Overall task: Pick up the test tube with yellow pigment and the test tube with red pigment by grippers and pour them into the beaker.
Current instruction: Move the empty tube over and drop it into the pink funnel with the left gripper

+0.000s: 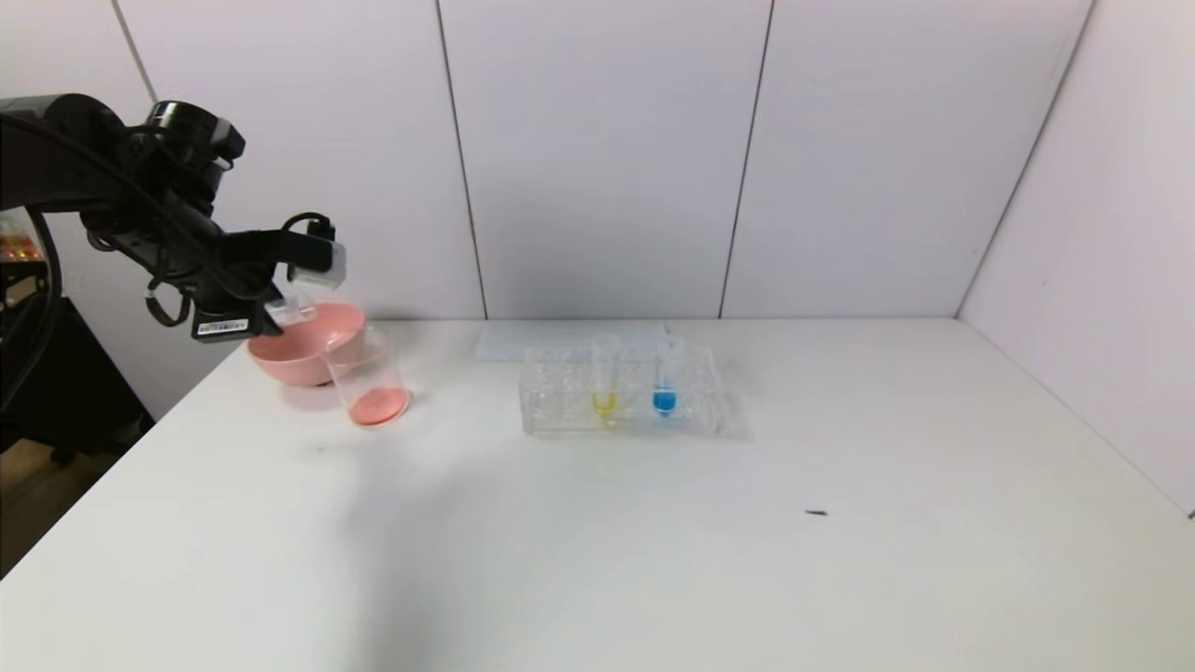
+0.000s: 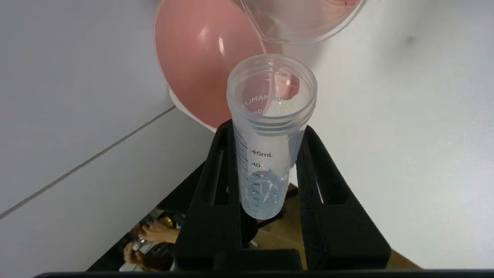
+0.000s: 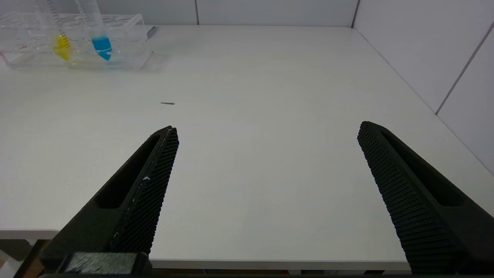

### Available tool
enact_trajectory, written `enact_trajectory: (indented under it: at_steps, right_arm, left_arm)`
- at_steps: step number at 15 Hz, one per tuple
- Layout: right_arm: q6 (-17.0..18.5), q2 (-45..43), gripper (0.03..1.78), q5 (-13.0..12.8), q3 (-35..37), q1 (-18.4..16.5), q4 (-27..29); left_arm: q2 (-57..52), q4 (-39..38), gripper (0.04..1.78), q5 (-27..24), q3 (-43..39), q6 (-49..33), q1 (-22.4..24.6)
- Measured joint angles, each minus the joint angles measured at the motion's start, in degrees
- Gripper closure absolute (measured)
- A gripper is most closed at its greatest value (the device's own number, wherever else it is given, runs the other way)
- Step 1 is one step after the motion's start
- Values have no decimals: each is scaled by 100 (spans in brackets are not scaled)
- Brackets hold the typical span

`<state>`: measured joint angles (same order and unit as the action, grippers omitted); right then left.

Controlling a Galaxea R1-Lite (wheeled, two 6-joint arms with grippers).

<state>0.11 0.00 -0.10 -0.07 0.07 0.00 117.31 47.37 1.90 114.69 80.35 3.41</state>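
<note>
The white table filled the lower part of the head view, with grey wall panels behind it. At the upper left of that frame the left gripper hung over the pink bowl, clamped on the test tube with red pigment; in the left wrist view its two black fingers pressed against both sides of that tube, which looked emptied, its open mouth turned toward the beaker. The beaker stood just in front of the bowl at left of centre, a pool of red-orange liquid at its bottom. In the middle of the head view the clear rack held the test tube with yellow pigment upright, with the blue-tipped tube beside it on its right. The right gripper appeared only in its own wrist view, spread wide and holding nothing, low over the table's near edge, the rack far off at the upper left of that frame. A small dark speck lay on the table at lower right of centre in the head view
</note>
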Motion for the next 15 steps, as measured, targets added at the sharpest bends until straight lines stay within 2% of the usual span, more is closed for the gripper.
enact_trajectory:
  at_steps: [5, 15]
  right_arm:
    - [-1, 0, 11, 0, 0, 0, 0]
    - [-1, 0, 11, 0, 0, 0, 0]
  left_arm:
    - [-107, -9, 138, -1039, -28, -985, 210]
    - [-271, -71, 138, -2274, -207, -2570, 374]
